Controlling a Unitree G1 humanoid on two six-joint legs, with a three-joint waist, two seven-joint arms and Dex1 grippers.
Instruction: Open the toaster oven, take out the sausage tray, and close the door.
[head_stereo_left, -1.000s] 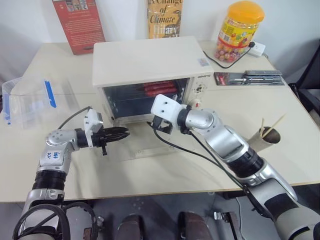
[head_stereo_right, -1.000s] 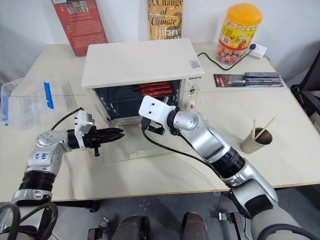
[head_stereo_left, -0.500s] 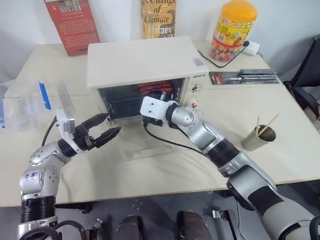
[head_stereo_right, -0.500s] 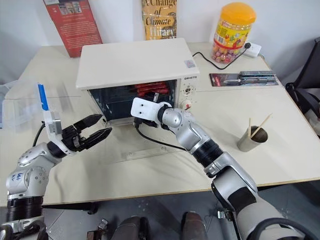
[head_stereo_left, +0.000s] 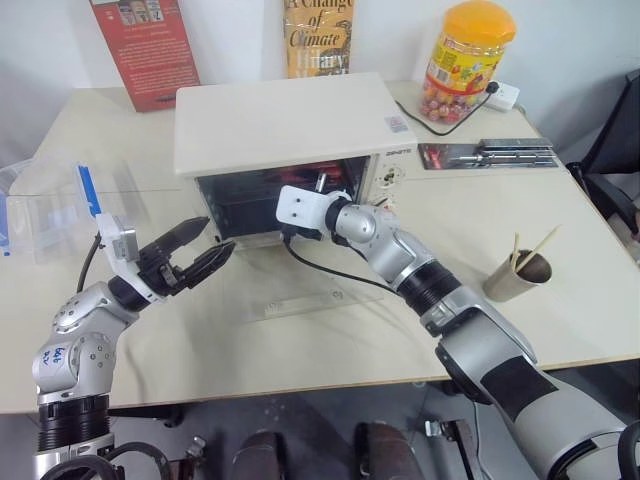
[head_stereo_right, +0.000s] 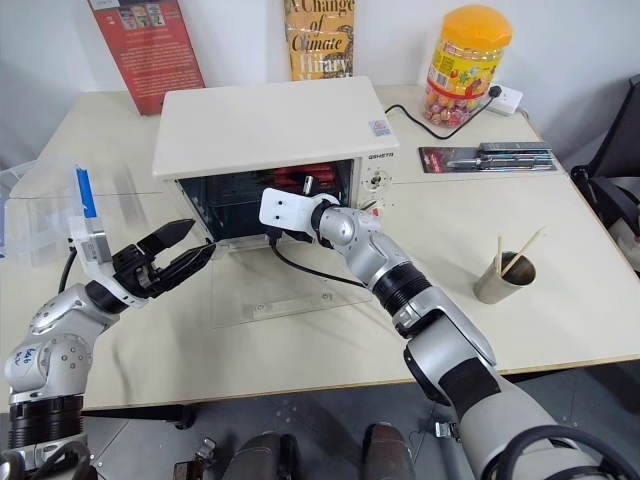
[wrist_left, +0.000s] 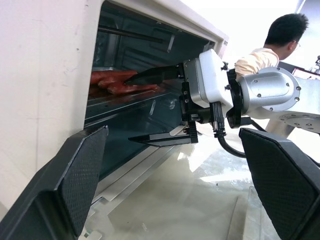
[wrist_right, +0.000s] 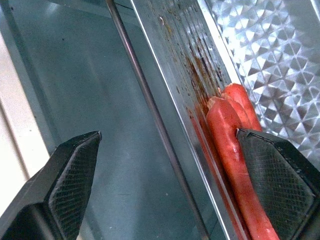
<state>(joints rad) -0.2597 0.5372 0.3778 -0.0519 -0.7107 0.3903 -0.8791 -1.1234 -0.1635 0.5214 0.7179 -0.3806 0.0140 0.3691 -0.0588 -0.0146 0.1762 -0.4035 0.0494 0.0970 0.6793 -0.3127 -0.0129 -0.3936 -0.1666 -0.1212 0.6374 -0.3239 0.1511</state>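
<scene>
The toaster oven (head_stereo_right: 265, 125) is seen standing on the table (head_stereo_right: 560, 230), cream-white and boxy, with its door (head_stereo_right: 285, 285) dropped flat onto the table in front, the glass panel lying open. Inside the dark cavity the sausage tray (wrist_right: 200, 105) is found on the rack, a shallow silver tray with stained metal, and red sausages (wrist_right: 235, 135) are laid along it, glossy and close together. Behind it a dimpled shiny wall is caught in the right wrist view. The right claw (wrist_left: 160, 107) is pushed into the oven mouth, its two black fingers spread wide, one above near the sausages and one lower; nothing is gripped. The left claw (head_stereo_left: 195, 250) is held off to the oven's left front corner, above the table, released, fingers parted and empty. Elsewhere, a clear plastic box (head_stereo_left: 55, 205) with a blue clip is set at the table's left edge, a candy jar (head_stereo_left: 462, 60) with an orange lid at the back, and a metal cup (head_stereo_left: 520, 275) holding sticks on the right.
</scene>
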